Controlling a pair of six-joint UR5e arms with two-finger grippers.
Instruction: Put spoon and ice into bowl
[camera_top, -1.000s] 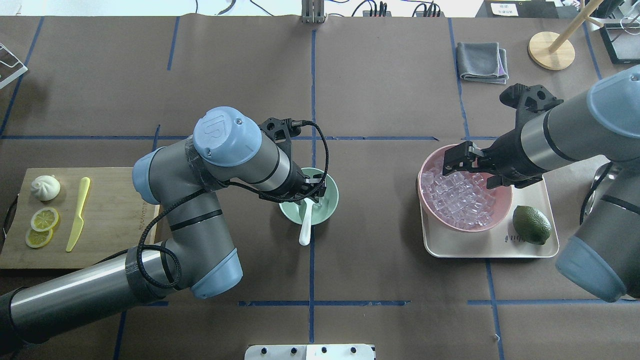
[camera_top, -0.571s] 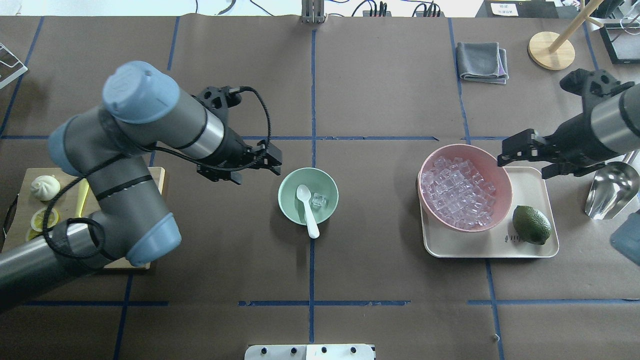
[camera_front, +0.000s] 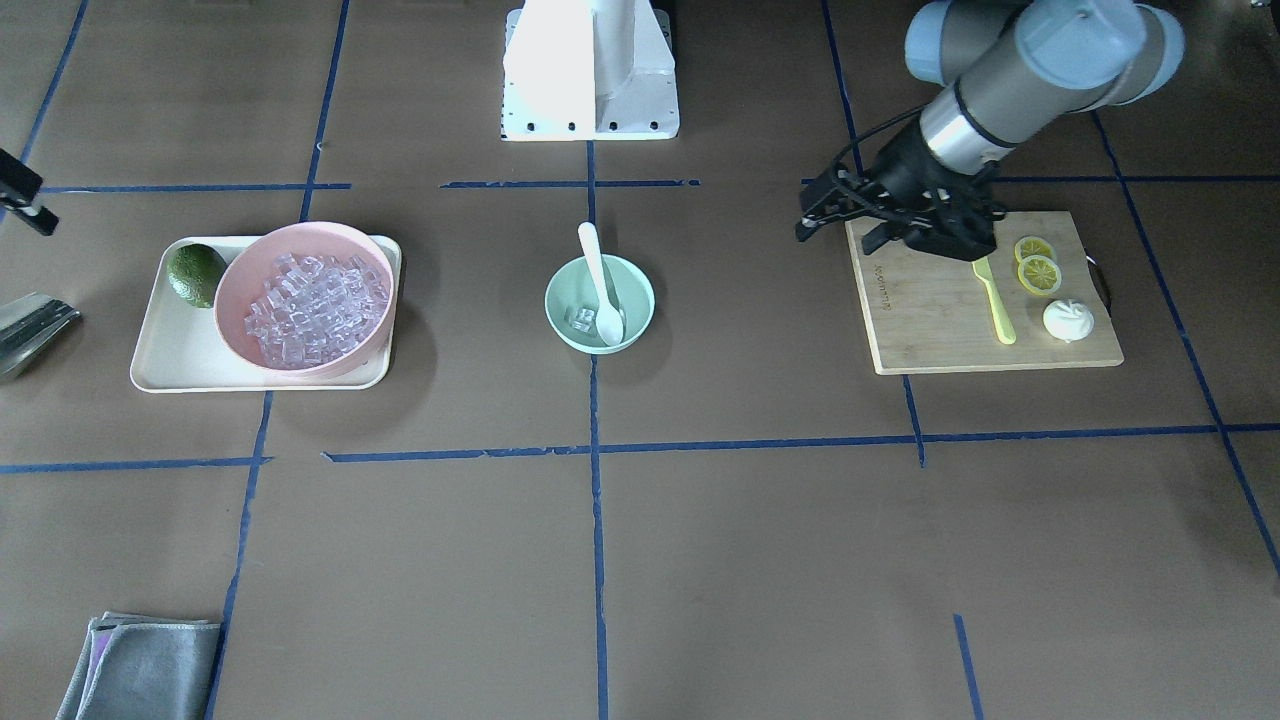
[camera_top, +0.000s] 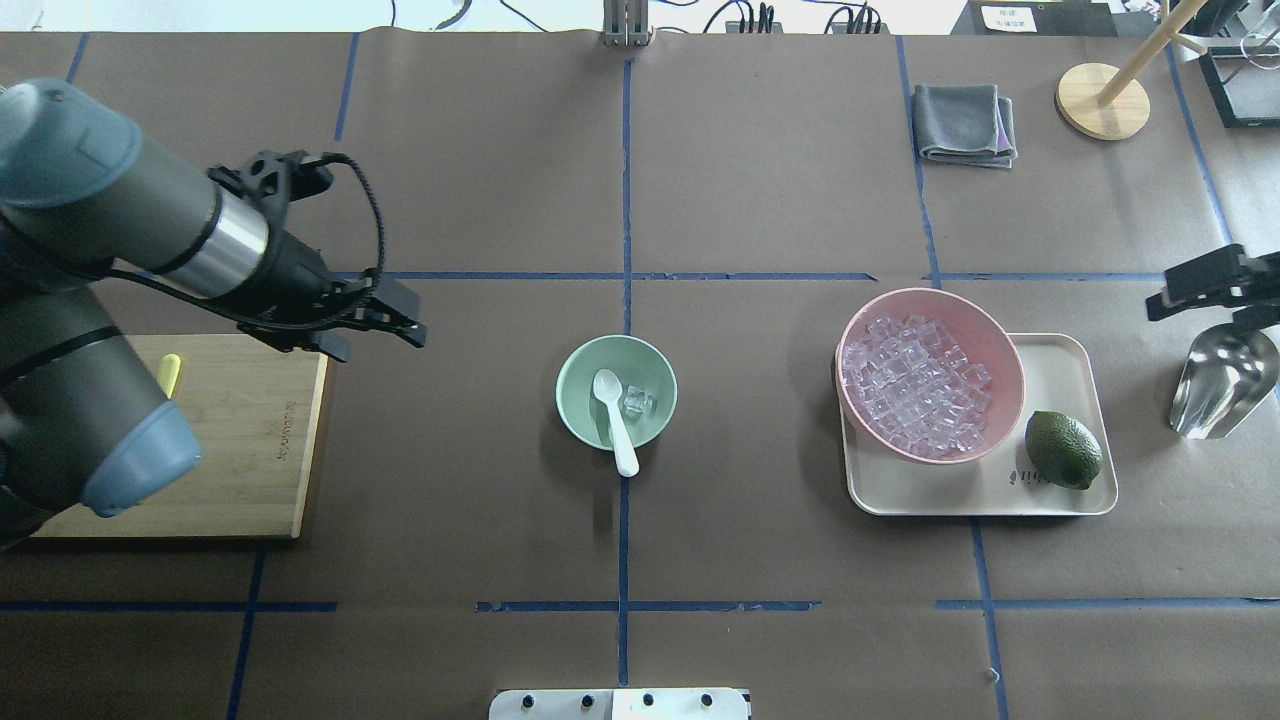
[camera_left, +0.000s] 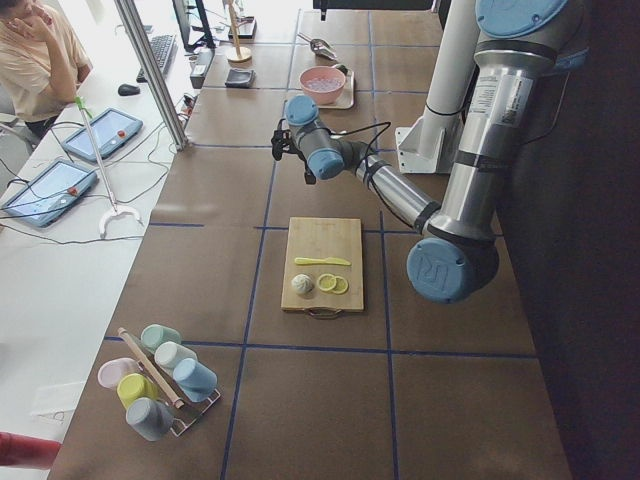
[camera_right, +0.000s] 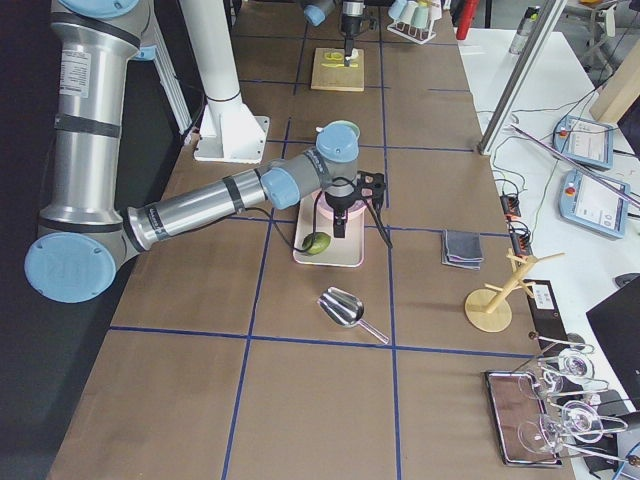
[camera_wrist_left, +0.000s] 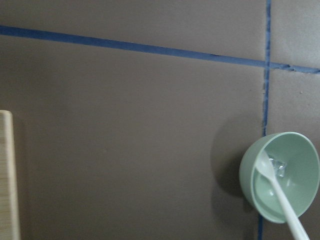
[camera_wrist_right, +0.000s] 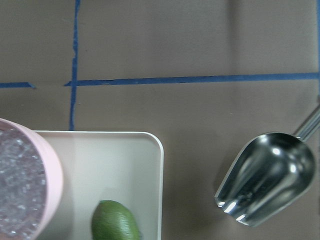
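Observation:
The mint-green bowl (camera_top: 575, 405) stands at the table's middle. The white spoon (camera_top: 617, 425) lies in it, scoop down inside and handle over the near rim. Ice (camera_top: 637, 401), a couple of clear cubes, sits in the bowl beside the scoop. The bowl (camera_front: 632, 310), spoon (camera_front: 598, 270) and ice (camera_front: 580, 320) show in the front view too. In the left wrist view the bowl (camera_wrist_left: 305, 200) holds the spoon (camera_wrist_left: 282, 197). My left gripper (camera_top: 412, 325) is open and empty, well left of the bowl. My right gripper (camera_top: 1160, 300) is open and empty at the right edge.
A pink bowl (camera_top: 1008, 385) full of ice and a lime (camera_top: 1062, 450) sit on a cream tray (camera_top: 1060, 370). A metal scoop (camera_top: 1225, 380) lies right of it. A cutting board (camera_top: 250, 430) with a yellow-green knife (camera_front: 995, 300) is left. A grey cloth (camera_top: 965, 122) lies at the back.
The left arm let go of the spoon in the bowl and drew back to the left. The right arm drew back to the right, off the pink bowl. Spoon and ice stay put.

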